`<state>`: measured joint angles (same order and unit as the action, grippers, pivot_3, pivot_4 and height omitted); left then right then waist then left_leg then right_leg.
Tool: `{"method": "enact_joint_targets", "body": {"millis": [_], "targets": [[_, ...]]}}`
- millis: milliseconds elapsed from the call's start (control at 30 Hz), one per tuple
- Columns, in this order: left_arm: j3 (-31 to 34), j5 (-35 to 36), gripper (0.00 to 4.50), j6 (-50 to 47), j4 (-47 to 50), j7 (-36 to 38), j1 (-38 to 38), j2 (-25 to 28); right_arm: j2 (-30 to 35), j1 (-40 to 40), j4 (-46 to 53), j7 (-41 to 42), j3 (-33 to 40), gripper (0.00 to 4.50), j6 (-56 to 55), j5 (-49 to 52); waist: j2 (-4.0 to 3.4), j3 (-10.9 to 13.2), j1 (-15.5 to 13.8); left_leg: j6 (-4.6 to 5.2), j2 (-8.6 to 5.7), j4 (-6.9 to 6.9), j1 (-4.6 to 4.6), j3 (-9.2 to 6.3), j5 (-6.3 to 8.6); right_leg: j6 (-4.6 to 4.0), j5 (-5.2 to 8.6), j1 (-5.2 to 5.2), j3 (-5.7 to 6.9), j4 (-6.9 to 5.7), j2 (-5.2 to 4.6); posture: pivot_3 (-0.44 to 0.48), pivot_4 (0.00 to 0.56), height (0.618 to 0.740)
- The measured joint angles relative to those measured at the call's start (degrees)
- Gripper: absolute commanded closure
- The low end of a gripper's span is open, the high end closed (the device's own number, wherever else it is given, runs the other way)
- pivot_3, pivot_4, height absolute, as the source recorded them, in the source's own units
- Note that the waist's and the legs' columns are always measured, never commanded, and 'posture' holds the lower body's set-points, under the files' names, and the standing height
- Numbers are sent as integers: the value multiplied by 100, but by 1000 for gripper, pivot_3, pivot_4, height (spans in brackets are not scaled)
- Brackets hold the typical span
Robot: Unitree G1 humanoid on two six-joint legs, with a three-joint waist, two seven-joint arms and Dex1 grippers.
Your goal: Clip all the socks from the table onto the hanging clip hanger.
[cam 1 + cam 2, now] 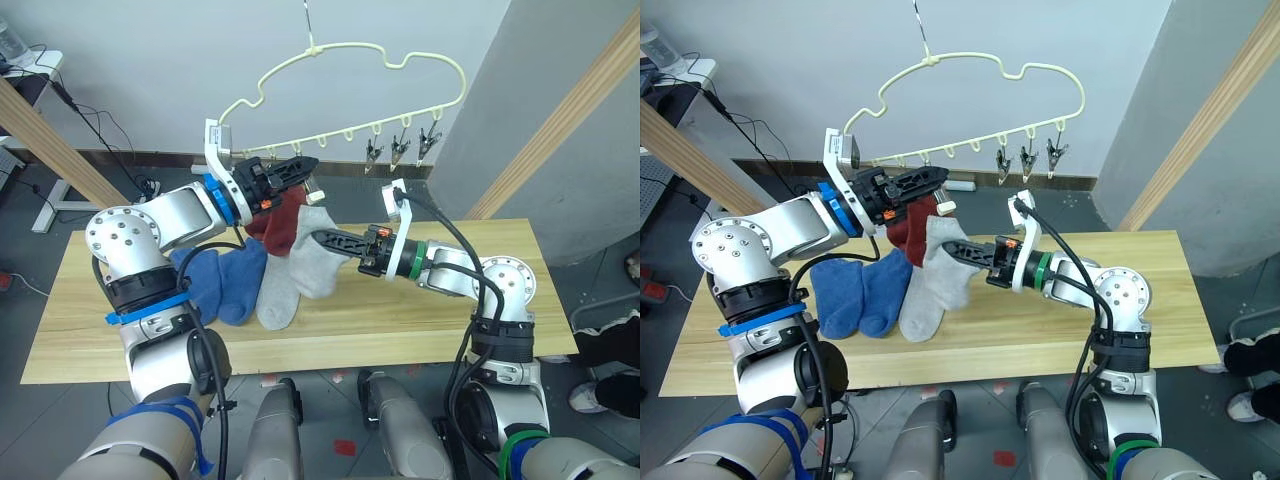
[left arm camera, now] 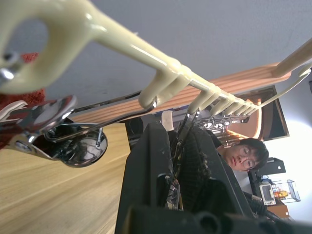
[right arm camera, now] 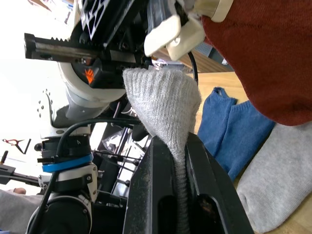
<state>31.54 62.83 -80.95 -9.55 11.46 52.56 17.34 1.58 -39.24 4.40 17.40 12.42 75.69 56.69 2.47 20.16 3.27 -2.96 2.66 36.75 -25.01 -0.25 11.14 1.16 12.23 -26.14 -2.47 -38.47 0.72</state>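
Observation:
The cream clip hanger (image 1: pixel 362 48) hangs above the back of the table (image 1: pixel 470 250). My left gripper (image 1: pixel 305 166) is raised to its row of clips and shut on a metal clip (image 2: pixel 181 130). A rust red sock (image 1: pixel 284 226) hangs from a clip just beside it. From the right, my right gripper (image 1: pixel 318 238) is shut on a light grey sock (image 3: pixel 163 105), holding its cuff up just under the left fingers (image 3: pixel 63 45). On the table lie two blue socks (image 1: pixel 222 282) and another grey sock (image 1: pixel 279 302).
Three bare metal clips (image 1: pixel 400 150) hang at the hanger's right end. Thick wooden poles (image 1: pixel 560 120) slant up on both sides. A white desk (image 1: pixel 30 70) and cables are at the back left. A person's legs (image 1: pixel 610 350) are at the right edge.

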Motion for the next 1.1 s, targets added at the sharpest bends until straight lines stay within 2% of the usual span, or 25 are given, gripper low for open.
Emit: {"method": "enact_joint_targets", "body": {"millis": [933, 1100], "targets": [[-89, 122, 4329, -19, 80, 44, -63, 33, 114, -280, -583, -176, 328, 4442, -118, 299, 0, 0, -15, 0, 2, -58, -7, 4, 0, 5, -4, -2, 2, 65, -2, -30, 310, 740], [-310, 100, 4329, 155, 271, 241, -192, 150, 91, -282, -587, -269, 323, 4442, -131, 299, 0, 0, -13, 0, 2, -60, -7, 5, 0, 5, -4, -2, 1, 65, -2, -27, 306, 740]]}}
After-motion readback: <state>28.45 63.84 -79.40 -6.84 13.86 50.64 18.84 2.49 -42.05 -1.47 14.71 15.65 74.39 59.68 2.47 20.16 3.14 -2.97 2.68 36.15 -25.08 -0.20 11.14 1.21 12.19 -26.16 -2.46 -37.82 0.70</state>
